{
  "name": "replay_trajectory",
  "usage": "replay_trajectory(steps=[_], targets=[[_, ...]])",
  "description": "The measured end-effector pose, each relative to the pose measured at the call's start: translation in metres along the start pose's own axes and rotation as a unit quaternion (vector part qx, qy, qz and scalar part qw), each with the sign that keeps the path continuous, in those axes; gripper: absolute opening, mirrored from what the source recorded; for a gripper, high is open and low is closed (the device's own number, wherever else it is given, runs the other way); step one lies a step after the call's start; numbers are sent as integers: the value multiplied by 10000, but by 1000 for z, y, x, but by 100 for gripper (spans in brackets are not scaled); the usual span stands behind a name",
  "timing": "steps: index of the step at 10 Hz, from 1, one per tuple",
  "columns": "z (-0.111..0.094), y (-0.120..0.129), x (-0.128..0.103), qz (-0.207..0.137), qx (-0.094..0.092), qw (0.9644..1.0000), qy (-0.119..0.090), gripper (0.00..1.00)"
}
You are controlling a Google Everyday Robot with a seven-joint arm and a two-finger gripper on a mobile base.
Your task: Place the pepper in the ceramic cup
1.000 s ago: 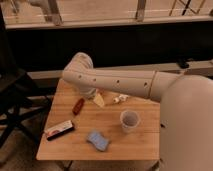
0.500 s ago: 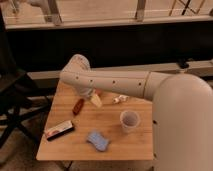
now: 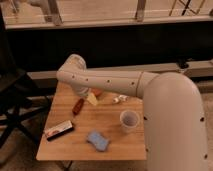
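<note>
Wooden worktop (image 3: 70, 147) below a dark wall: left of centre lies the pepper (image 3: 78, 106) — small, dark red, slim, its long axis running from near-left to far-right. Just beyond it to the right hangs the end effector (image 3: 86, 95), released, grasping nothing. Farther right, well apart, stands the pale ceramic cup (image 3: 129, 120) — upright.

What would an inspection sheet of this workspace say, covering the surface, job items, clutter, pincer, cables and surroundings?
Surface: square wooden table.
Job's things: small dark red chili pepper lying left of centre; pale round ceramic cup upright at right, apart.
Clutter: flat red-and-white box; blue sponge; small white item.
Grippers: pincer open, low over the table's back, just right of the pepper, empty.
Cables: nothing seen.
Surroundings: dark folding chair at left; metal railing behind.
</note>
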Motion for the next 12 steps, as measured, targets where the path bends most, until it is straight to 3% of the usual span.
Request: replay_trajectory(steps=[12], targets=[[24, -40, 1, -375, 175, 9986, -316, 80]])
